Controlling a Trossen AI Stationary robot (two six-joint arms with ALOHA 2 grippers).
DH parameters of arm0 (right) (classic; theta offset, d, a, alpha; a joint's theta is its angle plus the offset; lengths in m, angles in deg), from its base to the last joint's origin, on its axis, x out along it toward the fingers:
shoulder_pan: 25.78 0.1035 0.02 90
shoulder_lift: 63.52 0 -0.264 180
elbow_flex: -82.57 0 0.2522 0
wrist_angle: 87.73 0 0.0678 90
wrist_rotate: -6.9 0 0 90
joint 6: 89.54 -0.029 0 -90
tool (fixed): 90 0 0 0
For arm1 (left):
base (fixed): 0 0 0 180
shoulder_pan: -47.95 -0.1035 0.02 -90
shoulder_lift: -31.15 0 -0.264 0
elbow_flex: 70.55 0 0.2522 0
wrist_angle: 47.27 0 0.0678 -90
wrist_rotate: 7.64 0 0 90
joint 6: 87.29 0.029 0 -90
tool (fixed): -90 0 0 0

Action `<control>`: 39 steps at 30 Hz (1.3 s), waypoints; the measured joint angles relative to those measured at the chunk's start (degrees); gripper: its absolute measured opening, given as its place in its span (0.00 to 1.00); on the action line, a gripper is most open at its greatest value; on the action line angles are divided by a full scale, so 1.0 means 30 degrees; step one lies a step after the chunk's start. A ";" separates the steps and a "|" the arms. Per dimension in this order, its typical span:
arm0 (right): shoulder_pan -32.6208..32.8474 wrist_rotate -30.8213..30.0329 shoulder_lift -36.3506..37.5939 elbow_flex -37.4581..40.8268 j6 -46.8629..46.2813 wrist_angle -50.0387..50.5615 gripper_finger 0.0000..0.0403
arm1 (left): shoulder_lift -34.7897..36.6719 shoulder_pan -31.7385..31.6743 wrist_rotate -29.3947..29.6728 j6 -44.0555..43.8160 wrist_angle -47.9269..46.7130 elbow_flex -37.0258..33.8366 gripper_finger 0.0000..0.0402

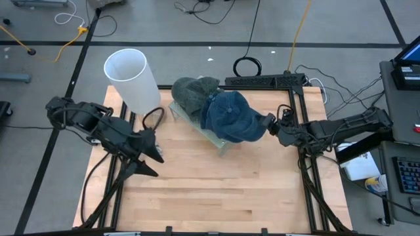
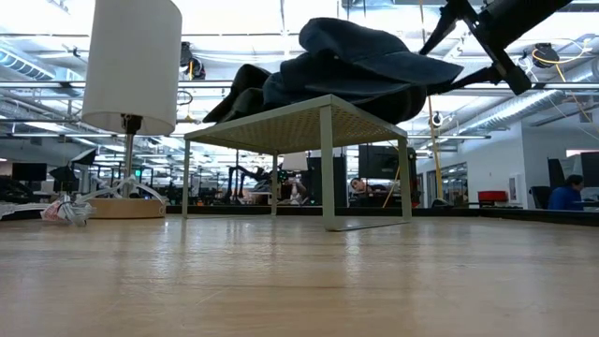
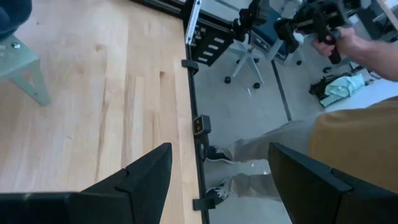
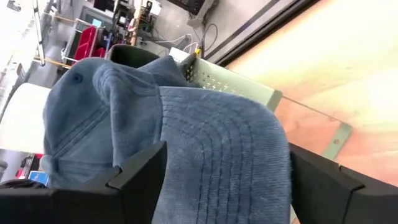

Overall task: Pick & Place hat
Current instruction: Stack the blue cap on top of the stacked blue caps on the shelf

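A blue denim hat (image 1: 226, 118) lies on top of a small pale rack (image 2: 323, 117) at the middle of the table, its brim (image 4: 224, 162) toward the table's right edge. A dark green hat (image 1: 193, 92) lies on the rack behind it. My right gripper (image 4: 227, 148) is open at the rack's right side, with the brim between its fingers. My left gripper (image 1: 152, 157) is open above the table's left part, away from the hats and with nothing between its fingers (image 3: 149, 177). My right gripper comes at the blue hat nearly level from the table's right side, one finger (image 4: 140, 177) on each side of the brim's free edge (image 4: 186, 174). Whether the fingers touch the brim I cannot tell. The hat rests on the rack.
A tall white lamp shade (image 1: 131, 78) stands at the table's far left, close to the rack. Black frame rails (image 1: 262, 82) run along the far and right edges. A person (image 3: 348, 137) stands beyond the table's edge. Bare wood (image 1: 216, 190) fills the near half.
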 joint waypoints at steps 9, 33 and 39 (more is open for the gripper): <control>0.0000 0.0125 0.0169 0.0000 -0.0456 0.1222 0.70 | 0.0184 0.0009 0.0000 0.0109 -0.0192 0.0000 0.67; -0.0007 0.3523 0.0632 0.0015 -0.1372 0.3605 0.70 | 0.0184 -0.0005 -0.0138 0.0415 -0.0197 0.0000 0.68; -0.0004 0.3611 0.0903 0.0015 -0.0918 0.3546 0.70 | 0.0184 -0.0006 -0.0058 0.0414 -0.0089 0.0000 0.67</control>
